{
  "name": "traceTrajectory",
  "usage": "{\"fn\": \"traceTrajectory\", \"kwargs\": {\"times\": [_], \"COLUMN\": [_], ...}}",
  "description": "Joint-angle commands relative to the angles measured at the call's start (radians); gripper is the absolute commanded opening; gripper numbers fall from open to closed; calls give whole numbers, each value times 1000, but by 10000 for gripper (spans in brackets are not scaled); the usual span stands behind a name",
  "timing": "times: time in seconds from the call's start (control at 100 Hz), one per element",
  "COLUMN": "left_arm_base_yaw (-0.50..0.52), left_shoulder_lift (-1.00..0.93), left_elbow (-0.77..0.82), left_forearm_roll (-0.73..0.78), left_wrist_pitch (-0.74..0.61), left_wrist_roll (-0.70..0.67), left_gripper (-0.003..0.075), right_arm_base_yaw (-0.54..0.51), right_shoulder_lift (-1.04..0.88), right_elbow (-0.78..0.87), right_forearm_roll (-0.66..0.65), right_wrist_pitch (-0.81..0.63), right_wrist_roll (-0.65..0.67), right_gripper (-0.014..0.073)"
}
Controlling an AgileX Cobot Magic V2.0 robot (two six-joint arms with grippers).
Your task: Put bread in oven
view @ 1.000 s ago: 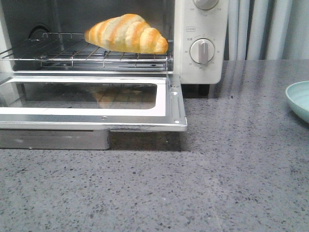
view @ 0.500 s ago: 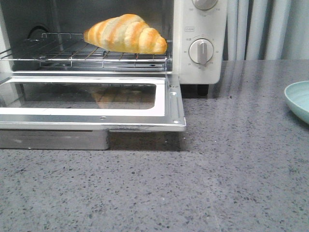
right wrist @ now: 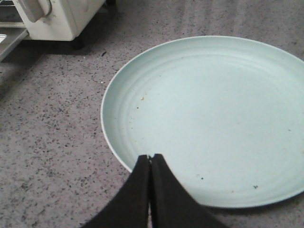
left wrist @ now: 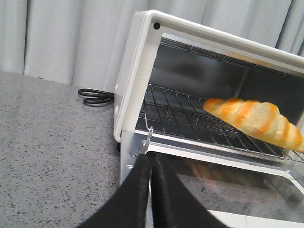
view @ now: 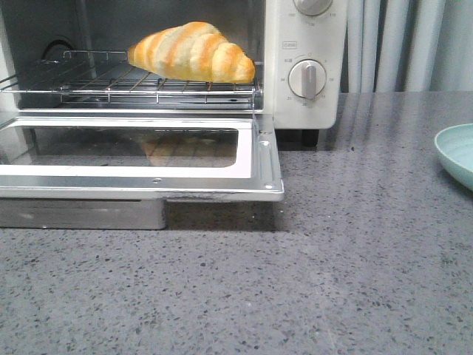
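- The bread [view: 192, 52], a golden-orange roll with pale stripes, lies on the wire rack [view: 111, 81] inside the oven [view: 303, 66], toward the rack's right side near the control panel; no gripper touches it.
- In the left wrist view the bread [left wrist: 256, 121] sits across the rack's bars with one tapered end pointing into the chamber.
- The oven door [view: 140, 159] hangs fully down, its glass window facing up and showing a faint reflection of the bread.
- Two round knobs [view: 306, 78] sit on the cream panel right of the opening.
- The left gripper [left wrist: 150, 159] has its dark fingers pressed together with nothing between them, poised just in front of the door's left hinge corner.
- The right gripper [right wrist: 151, 159] is likewise closed and empty, held over the near rim of a pale green plate [right wrist: 209, 118].
- That plate rests on the speckled grey countertop [view: 295, 281], well to the right of the oven.
- A coiled black cord [left wrist: 96, 97] lies on the counter beside the oven's left wall, in front of the white curtain [left wrist: 71, 42].
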Motion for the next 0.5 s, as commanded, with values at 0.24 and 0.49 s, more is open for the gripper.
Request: {"fn": "traceTrajectory", "kwargs": {"times": [0.24, 0.49], "left_arm_base_yaw": [4, 4], "left_shoulder_lift": [12, 12], "left_elbow": [-27, -27], "left_forearm_roll": [-26, -26], "left_wrist_pitch": [23, 23], "left_wrist_roll": [-8, -8], "left_gripper": [-21, -21], "right_arm_base_yaw": [-253, -353], "right_shoulder_lift": [-103, -103], "right_elbow": [106, 192], "right_forearm_roll": [282, 321], "right_wrist_pitch": [-242, -327], "right_wrist_roll": [-374, -421], "right_gripper": [-71, -71]}}
